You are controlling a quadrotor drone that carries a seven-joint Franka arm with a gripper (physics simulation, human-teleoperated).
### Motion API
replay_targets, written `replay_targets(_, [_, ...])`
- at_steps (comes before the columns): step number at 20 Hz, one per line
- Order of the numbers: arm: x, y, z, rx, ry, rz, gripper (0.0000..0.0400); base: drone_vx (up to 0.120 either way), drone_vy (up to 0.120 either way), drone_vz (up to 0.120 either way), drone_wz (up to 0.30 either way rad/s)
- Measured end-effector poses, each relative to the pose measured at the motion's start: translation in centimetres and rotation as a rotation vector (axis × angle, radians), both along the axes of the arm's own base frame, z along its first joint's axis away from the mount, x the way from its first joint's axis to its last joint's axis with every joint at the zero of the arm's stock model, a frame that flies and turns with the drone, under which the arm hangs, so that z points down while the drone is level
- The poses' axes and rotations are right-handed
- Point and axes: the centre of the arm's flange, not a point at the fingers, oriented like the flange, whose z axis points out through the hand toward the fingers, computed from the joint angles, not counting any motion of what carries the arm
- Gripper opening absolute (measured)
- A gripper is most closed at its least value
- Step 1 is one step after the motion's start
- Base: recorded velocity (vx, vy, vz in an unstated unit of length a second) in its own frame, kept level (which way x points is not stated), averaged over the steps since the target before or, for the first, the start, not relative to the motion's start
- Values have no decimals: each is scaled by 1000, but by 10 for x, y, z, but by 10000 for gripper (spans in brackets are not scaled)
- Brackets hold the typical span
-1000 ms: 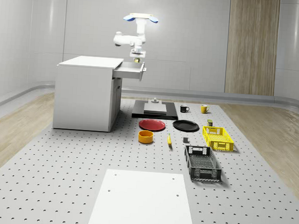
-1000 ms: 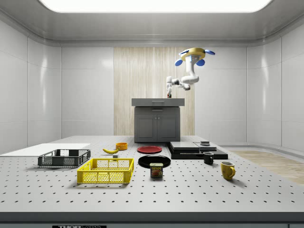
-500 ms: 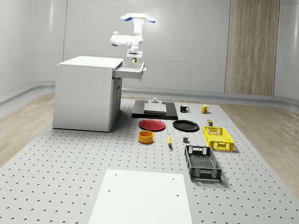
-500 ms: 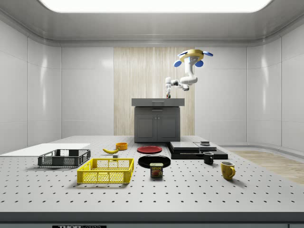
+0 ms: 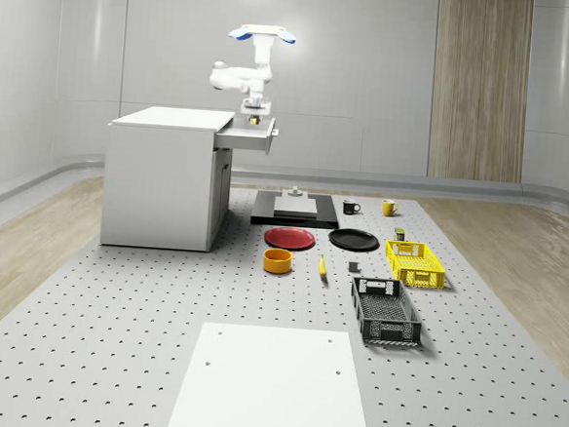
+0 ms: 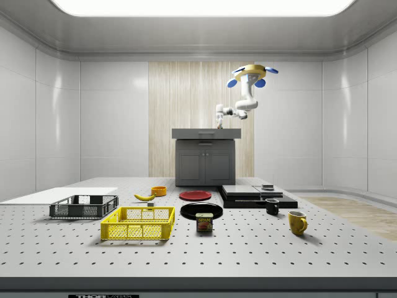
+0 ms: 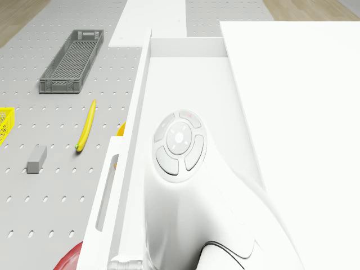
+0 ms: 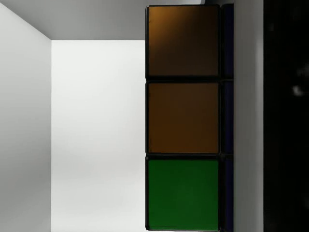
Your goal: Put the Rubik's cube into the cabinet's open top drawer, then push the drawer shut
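The Rubik's cube (image 8: 182, 116) shows orange and green tiles just above the white drawer floor (image 8: 96, 135). It appears as a small yellowish spot (image 5: 256, 121) under my gripper (image 5: 256, 115), which is shut on it, with a dark finger (image 8: 287, 116) beside the cube. The gripper (image 6: 219, 125) hangs inside the open top drawer (image 5: 249, 137) of the white cabinet (image 5: 160, 180). The drone (image 5: 265, 34) hovers above the drawer, at the cabinet's open side (image 6: 251, 73). My arm's wrist (image 7: 180, 147) points down into the drawer (image 7: 185, 84) and hides the cube there.
On the table in front of the cabinet lie a red plate (image 5: 291, 237), a black plate (image 5: 353, 240), an orange bowl (image 5: 277, 261), a banana (image 7: 86, 126), a yellow basket (image 5: 414, 264), a grey crate (image 7: 72, 54) and two mugs (image 5: 351, 206).
The drone has shifted toward the whole-scene view's left, over the drawer. The gripper has come lower with the cube, down into the drawer.
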Motion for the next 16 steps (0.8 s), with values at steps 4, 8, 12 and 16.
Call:
replay_targets(4, [0,0,12,0,0,0,325,0,0,0,0])
replay_targets(8, [0,0,23,0,0,0,325,0,0,0,0])
replay_targets(12, [0,0,33,0,0,0,325,0,0,0,0])
replay_targets(16, [0,0,44,0,0,0,325,0,0,0,0])
